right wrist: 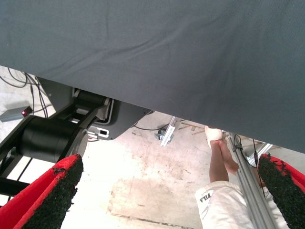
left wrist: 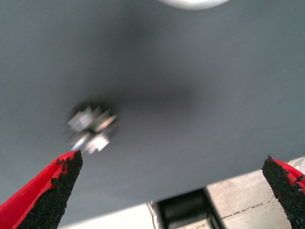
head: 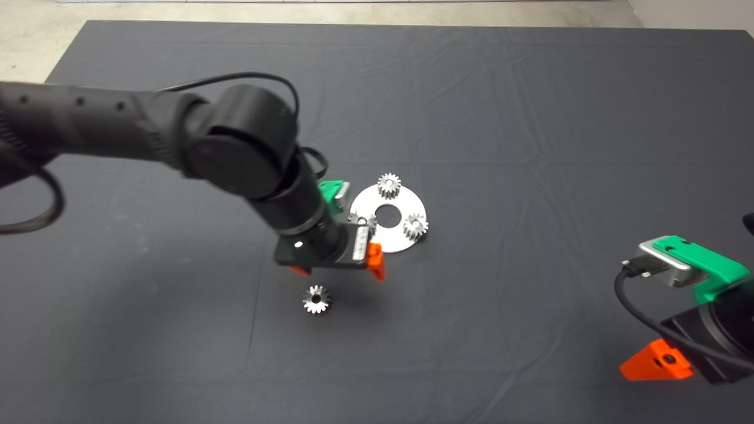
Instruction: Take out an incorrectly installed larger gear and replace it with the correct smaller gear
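Observation:
A white round plate (head: 393,240) lies at mid mat with two small silver gears (head: 389,185) (head: 415,225) on it. A third, darker grey gear (head: 361,222) sits at the plate's left edge, half hidden by my left gripper; it looks like the larger gear. The smaller gear (head: 316,299), silver with a round centre hole, lies loose on the mat nearer the front; it shows blurred in the left wrist view (left wrist: 90,128). My left gripper (head: 337,270) (left wrist: 171,162) hangs open and empty just above the mat between plate and loose gear.
My right gripper (head: 654,362) (right wrist: 167,164) waits open at the mat's lower right edge. Its wrist view shows the floor beyond the mat, a black robot base (right wrist: 52,133) and a person's leg (right wrist: 219,157).

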`<state>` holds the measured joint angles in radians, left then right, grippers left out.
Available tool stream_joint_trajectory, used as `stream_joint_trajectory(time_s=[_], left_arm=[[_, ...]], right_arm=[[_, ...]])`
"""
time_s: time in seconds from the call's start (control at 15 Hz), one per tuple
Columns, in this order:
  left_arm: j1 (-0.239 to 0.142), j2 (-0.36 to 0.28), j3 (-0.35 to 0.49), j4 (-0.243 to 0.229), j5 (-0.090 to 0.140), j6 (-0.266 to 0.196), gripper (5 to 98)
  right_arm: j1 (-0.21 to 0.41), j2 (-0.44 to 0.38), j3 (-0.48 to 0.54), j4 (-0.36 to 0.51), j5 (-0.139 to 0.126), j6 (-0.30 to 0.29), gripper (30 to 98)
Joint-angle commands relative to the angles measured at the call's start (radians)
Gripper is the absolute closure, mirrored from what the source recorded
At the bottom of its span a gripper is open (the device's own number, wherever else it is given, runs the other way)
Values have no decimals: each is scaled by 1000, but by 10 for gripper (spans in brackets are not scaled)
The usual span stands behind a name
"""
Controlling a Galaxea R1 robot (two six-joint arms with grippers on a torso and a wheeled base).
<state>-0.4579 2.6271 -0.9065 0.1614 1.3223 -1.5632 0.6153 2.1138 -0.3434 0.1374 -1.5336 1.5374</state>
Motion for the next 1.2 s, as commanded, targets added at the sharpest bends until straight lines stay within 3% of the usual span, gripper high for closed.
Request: stream_joint_trajectory(time_s=[0.0,0.13,0.4,0.6,0.73,0.87,1.13], left_arm=[[-13,69,-140,3,-6,89,61],[-13,124,-218,4,9,121,61],[-12,158,-307,30,45,147,61],[-12,204,-390,33,116,205,61],[-12,202,-402,33,127,209,61],[-12,202,-408,36,155,209,61],[-9,204,-441,43,174,224,61]], right_arm=[[18,2,2,31,-56,-3,316],[18,2,2,31,-57,-3,316],[17,2,2,31,-57,-4,316],[17,2,3,31,-57,-5,316],[17,2,3,33,-57,-5,316],[17,2,2,31,-57,-5,315],[17,2,2,31,-57,-4,316]])
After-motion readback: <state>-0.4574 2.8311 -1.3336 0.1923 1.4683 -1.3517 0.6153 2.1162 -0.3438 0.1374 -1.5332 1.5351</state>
